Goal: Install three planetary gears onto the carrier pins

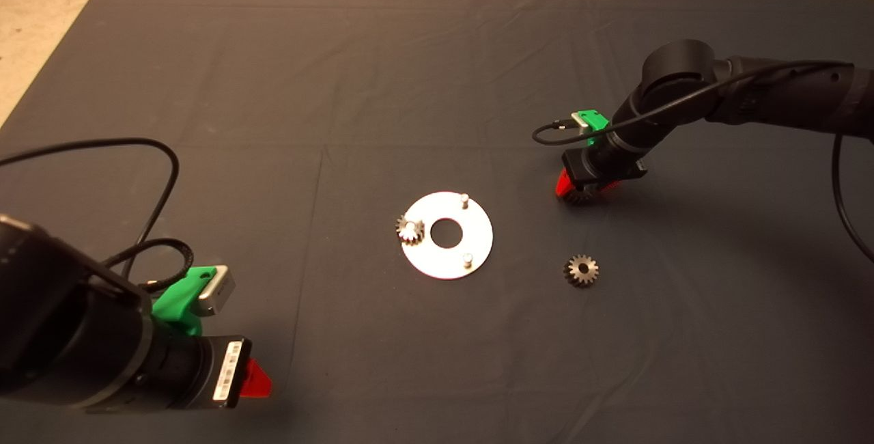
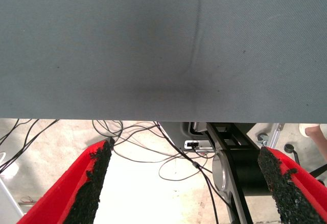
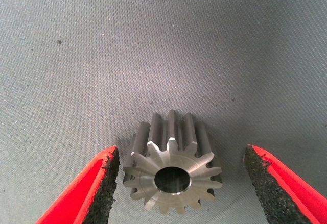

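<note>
One gear (image 1: 410, 229) sits on a pin of the disc (image 1: 447, 253); the other two pins (image 1: 464, 199) (image 1: 468, 259) stand bare, so the second of three installs is in hand, at the pick-up stage. The right gripper (image 3: 179, 183) is down at the mat (image 1: 341, 123), to the right of the disc and well apart from it, jaws spread and straddling the second gear (image 3: 172, 169). That gear lies flat between the pads with its bore up, nearer one pad (image 3: 104, 188) than the other (image 3: 265, 183); whether the near pad touches the teeth cannot be told, and the far pad is clear of them. A third gear (image 1: 581, 270) lies loose on the mat, beside the right gripper's position and between it and the near edge of the tabletop. The left gripper (image 2: 186, 183) waits at the mat's lower left edge, jaws spread and empty, well apart from all parts. Judgement: the next move calls for closing the jaws squarely across the gear's teeth, ideally after centring so that both pads meet it together, then lifting it level and bringing its bore over a bare pin.
</note>
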Robot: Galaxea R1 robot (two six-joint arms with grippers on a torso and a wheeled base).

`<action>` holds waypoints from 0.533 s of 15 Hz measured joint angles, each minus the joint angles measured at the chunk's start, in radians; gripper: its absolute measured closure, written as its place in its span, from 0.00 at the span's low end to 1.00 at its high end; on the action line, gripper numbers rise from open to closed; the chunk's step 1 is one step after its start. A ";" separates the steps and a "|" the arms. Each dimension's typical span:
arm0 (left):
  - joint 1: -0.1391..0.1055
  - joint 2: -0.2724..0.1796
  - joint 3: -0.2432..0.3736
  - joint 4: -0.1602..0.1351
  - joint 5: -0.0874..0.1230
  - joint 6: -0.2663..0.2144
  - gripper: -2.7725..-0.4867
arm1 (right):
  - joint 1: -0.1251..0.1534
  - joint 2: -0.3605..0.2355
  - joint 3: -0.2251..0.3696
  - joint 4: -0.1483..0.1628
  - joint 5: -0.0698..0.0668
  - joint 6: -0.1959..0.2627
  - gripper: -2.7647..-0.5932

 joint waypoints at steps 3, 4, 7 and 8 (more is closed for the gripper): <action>0.000 0.008 0.000 0.000 0.000 -0.003 0.32 | 0.000 0.000 0.000 0.000 0.014 0.000 0.44; 0.000 0.010 0.000 0.000 0.000 -0.003 0.32 | 0.000 0.000 0.000 0.001 0.015 0.000 0.44; 0.000 0.013 0.000 0.000 0.000 -0.004 0.32 | 0.000 0.001 -0.001 0.001 0.024 0.000 0.50; 0.000 0.013 0.000 0.000 0.000 -0.004 0.32 | 0.000 0.001 -0.001 0.002 0.029 0.000 0.50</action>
